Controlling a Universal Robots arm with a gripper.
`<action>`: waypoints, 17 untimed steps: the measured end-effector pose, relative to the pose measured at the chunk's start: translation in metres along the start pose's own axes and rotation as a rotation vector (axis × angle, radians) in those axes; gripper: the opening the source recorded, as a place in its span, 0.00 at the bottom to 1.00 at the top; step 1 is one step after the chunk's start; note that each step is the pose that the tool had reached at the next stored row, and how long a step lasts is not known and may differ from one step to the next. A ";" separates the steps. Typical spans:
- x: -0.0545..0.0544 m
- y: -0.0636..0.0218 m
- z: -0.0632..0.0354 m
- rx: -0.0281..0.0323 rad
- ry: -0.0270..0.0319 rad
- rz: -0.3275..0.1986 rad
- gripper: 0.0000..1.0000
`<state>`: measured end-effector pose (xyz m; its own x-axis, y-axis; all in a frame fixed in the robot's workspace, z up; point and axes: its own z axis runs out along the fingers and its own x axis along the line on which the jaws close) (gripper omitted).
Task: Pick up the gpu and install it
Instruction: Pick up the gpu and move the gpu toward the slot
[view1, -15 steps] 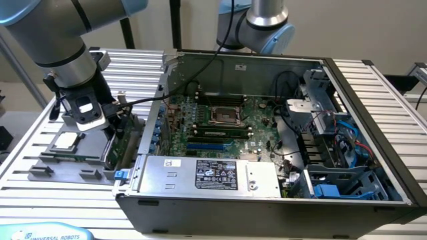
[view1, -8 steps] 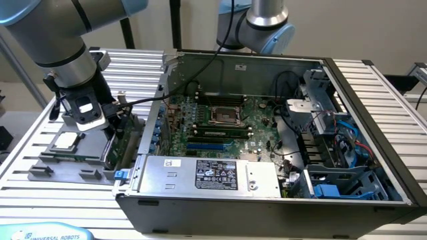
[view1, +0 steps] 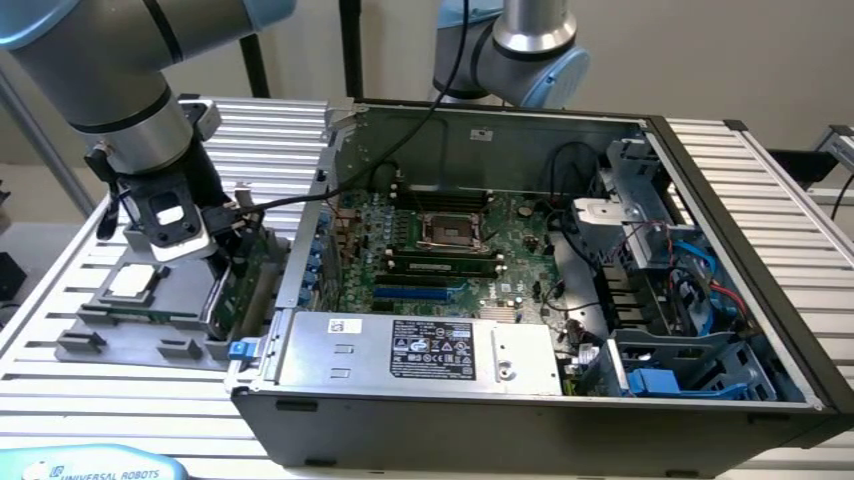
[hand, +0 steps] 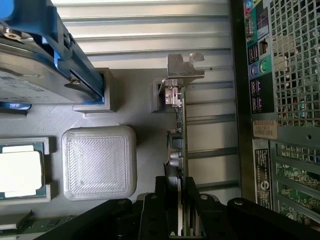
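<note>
The gpu (hand: 178, 145) is a thin green card standing on edge, its silver bracket (hand: 182, 67) at the far end beside a grey holder block. In the exterior view the gpu (view1: 247, 285) stands in the grey fixture (view1: 134, 340), just outside the open computer case (view1: 534, 400). My gripper (view1: 220, 262) is down on the card's upper edge. In the wrist view the gripper (hand: 177, 200) has one black finger (hand: 161, 200) on each side of the card, pressed against it. The motherboard (view1: 441, 240) lies inside the case with a blue slot (view1: 420, 292) near its front.
The fixture also holds a small square silver chip (hand: 20, 172), a square grey pad (hand: 100, 162) and a silver hard drive with blue rails (hand: 25, 65). The case's perforated rear panel (hand: 295, 60) stands close beside the card. A second arm (view1: 527, 50) is behind the case.
</note>
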<state>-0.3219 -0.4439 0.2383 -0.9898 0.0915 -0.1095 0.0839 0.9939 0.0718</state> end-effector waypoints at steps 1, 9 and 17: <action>0.000 0.0001 -0.0016 0.0001 0.0003 0.000 0.27; -0.002 0.0015 -0.0206 0.0000 0.0021 -0.001 0.27; -0.005 0.0032 -0.0452 -0.0038 0.0073 -0.021 0.27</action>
<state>-0.3219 -0.4439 0.2839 -0.9921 0.0704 -0.1037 0.0630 0.9953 0.0733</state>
